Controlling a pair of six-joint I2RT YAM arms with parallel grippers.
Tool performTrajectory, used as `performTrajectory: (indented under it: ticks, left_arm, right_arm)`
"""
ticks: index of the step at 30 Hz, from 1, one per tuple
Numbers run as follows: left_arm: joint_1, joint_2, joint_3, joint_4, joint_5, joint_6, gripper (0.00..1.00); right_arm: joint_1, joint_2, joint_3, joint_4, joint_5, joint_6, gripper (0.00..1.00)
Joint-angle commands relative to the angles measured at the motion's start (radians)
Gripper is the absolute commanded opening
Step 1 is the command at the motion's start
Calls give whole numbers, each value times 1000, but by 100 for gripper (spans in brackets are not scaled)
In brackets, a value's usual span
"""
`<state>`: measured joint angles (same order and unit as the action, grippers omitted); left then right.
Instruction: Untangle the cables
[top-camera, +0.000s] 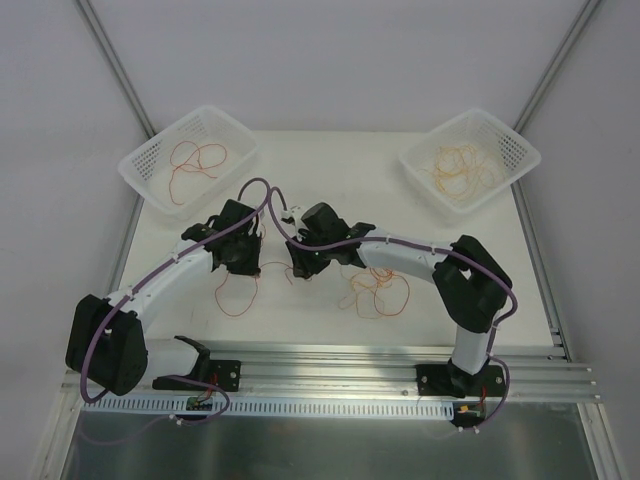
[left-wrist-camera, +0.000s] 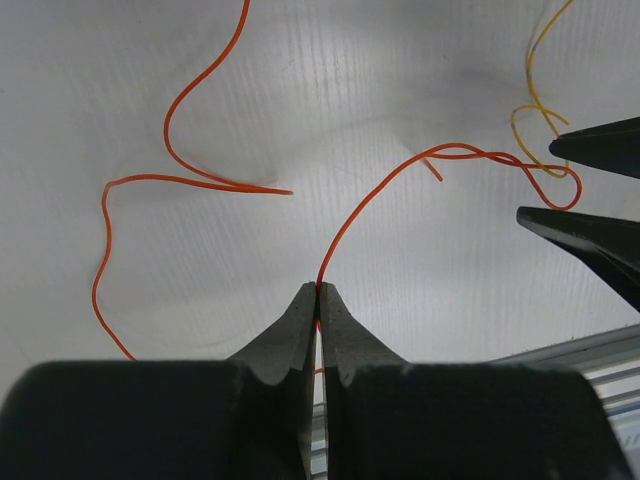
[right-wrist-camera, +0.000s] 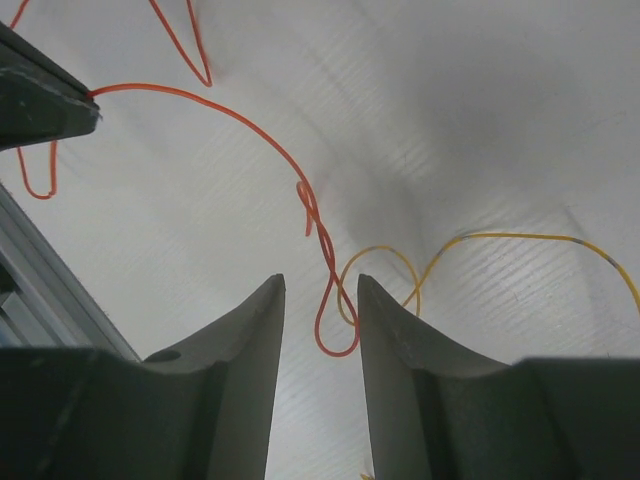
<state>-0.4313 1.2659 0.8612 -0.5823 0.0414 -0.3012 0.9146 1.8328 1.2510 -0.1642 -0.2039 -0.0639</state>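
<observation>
While our left pincer clamps the red cable as an anchor, we hold the right pincer released astride its loop hooking the yellow cable.

R jaws apart; red cable loops between.
</observation>
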Motion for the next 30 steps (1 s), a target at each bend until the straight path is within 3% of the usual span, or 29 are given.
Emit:
performTrajectory:
  ticks: [1,6,10,13,19,23,30]
  left_arm:
    - [-6,1,-1,-8,-12,-18,0]
    - [-6,1,-5,-7,-17,-15,0]
    - [-4,4,-16,-7,-37,-6,0]
    - [-4,12,-24,-8,-72,0,0]
    - [25,70,-36,4,-95,-9,0]
    - [35,107,-59,41,-43,-29,0]
    - [29,107,-109,165,193,-104,0]
  right_arm:
    - [4,26,36,15,41,7,38]
    - [4,34,25,9,86,3,28]
    - [4,22,5,11,97,3,8]
    - [3,-15,-13,6,118,-2,1]
    - [-40,-179,-125,11,98,39,1]
    - [-118,-315,-235,109,-9,140,1]
    - [-186,-452,-384,336,-146,355,1]
